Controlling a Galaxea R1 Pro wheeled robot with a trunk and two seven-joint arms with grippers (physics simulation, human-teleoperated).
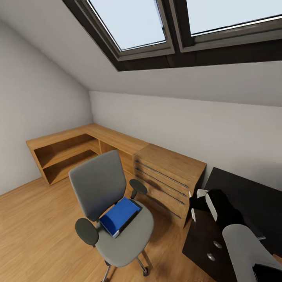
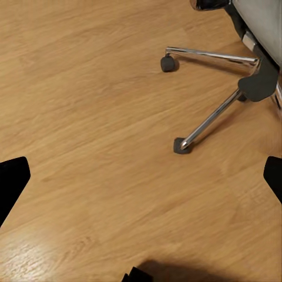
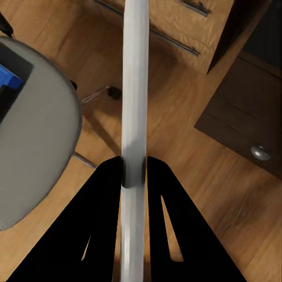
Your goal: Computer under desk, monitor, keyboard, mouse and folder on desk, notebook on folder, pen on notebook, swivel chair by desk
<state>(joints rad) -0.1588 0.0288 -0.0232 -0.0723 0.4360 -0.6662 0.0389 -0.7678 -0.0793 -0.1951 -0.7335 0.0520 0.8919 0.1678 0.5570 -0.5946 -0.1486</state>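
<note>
The right hand (image 3: 134, 173) pinches a thin, flat white panel (image 3: 134, 88); the left hand (image 2: 141, 176) hangs spread. Carry the panel level to the dark desk (image 1: 250, 196), clear of the grey swivel chair (image 1: 113, 203).

The floor (image 1: 35, 227) at the lower left of the head view is warm wood planking with visible grain and a faint satin sheen. The swivel chair (image 1: 113, 203) has matt grey cloth-like padding, matt dark plastic armrests, and polished chrome legs (image 2: 205, 120) ending in dull black plastic casters. The folder (image 1: 119, 215) on its seat looks smooth, blue and slightly glossy. The drawer unit (image 1: 170, 178) is light grained wood; the cabinet (image 1: 203, 239) at lower right is dark matt wood with metal knobs.
</note>
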